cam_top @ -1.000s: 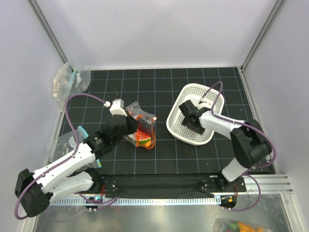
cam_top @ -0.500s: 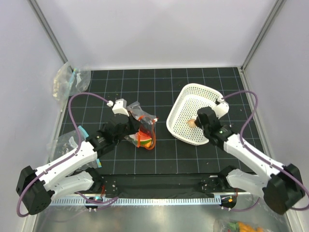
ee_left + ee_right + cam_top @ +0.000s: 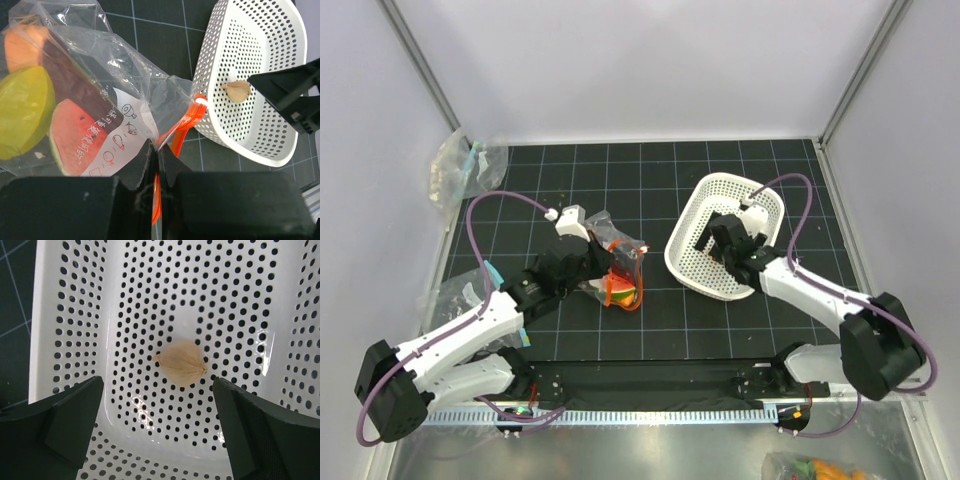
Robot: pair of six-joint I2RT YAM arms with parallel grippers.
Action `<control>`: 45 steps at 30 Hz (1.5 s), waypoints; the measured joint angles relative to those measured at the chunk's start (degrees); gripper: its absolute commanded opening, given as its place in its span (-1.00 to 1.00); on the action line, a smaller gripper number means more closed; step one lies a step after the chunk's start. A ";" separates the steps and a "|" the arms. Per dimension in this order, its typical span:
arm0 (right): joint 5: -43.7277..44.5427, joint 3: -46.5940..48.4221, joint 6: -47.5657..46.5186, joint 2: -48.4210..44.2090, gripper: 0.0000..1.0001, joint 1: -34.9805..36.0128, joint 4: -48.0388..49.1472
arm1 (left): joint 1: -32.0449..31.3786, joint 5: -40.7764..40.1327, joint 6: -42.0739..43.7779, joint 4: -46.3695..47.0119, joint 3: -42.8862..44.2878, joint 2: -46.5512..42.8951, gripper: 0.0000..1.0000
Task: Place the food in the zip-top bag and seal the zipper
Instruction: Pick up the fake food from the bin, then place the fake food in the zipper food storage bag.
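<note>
Care counts here, I'd say: the right gripper (image 3: pixel 157 395), jaws spread wide over the peach ball (image 3: pixel 181 362) in the basket (image 3: pixel 65 300) at three o'clock from the zip-top bag (image 3: pixel 125 75) that the left gripper (image 3: pixel 156 165) pinches by its rim, should descend centred and close gently.

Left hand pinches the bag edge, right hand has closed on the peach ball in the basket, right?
No: the right wrist view shows the right hand open over the peach ball, not touching it. The left hand does pinch the bag edge.
</note>
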 measured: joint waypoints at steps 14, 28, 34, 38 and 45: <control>2.47 5.01 5.73 13.68 0.54 -1.03 -5.27 | 0.00 0.31 0.02 0.39 0.02 0.33 -0.84; 3.96 6.45 5.73 16.50 -0.20 -1.77 -5.01 | 0.00 0.61 0.04 0.42 0.02 0.33 -0.84; 4.55 5.27 3.63 10.40 -0.44 -1.27 -4.52 | 0.00 1.07 0.04 0.39 0.02 0.33 -0.84; 5.20 1.95 -2.23 0.33 -0.43 2.49 -0.17 | 0.00 1.57 0.02 0.42 0.04 0.42 -0.85; 2.62 -4.92 -14.99 -14.29 -0.44 11.91 12.20 | 0.00 3.08 0.04 0.39 0.44 1.22 -0.88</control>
